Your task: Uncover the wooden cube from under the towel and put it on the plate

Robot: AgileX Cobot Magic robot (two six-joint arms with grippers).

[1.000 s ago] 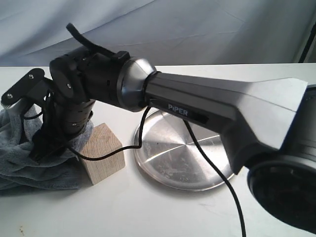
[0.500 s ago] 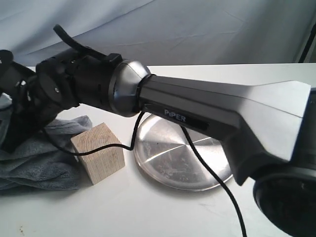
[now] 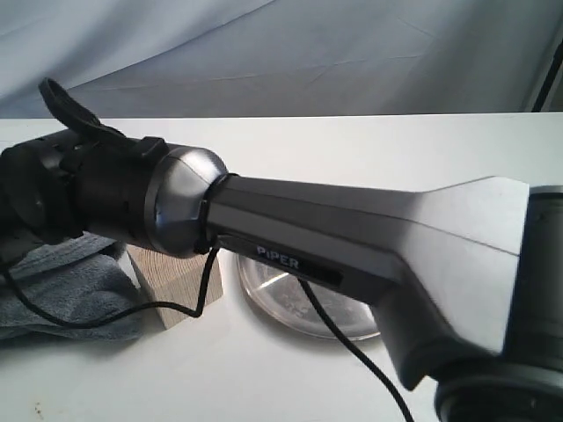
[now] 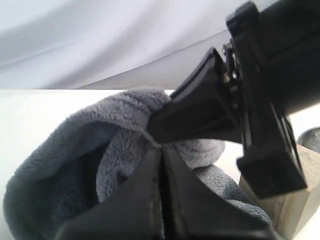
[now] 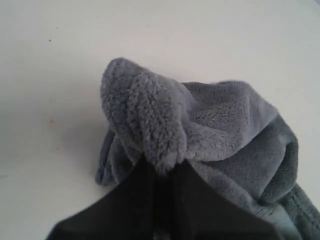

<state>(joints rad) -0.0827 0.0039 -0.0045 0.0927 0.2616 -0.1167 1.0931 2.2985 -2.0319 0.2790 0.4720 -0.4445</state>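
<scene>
The grey towel [image 3: 62, 286] lies bunched at the table's left. My right gripper [image 5: 162, 167] is shut on a raised fold of the towel [image 5: 150, 120]; the left wrist view shows it as a black wedge [image 4: 157, 127] pinching that fold. My left gripper [image 4: 161, 152] is shut, its tips held above the table; I cannot tell whether cloth is caught between them. The wooden cube [image 3: 171, 286] stands uncovered beside the towel, half hidden by the right arm, and shows as a corner [image 4: 295, 210] in the left wrist view. The steel plate [image 3: 290, 303] lies right of the cube, mostly hidden.
The right arm [image 3: 334, 237] reaches across the table from right to left, low over the plate and cube, with a black cable [image 3: 334, 338] hanging from it. A pale cloth backdrop [image 3: 308, 53] hangs behind the white table [image 3: 220, 378].
The right arm has swung further left and higher, dragging the towel's fold leftward off the cube. It now covers most of the cube and plate in the exterior view.
</scene>
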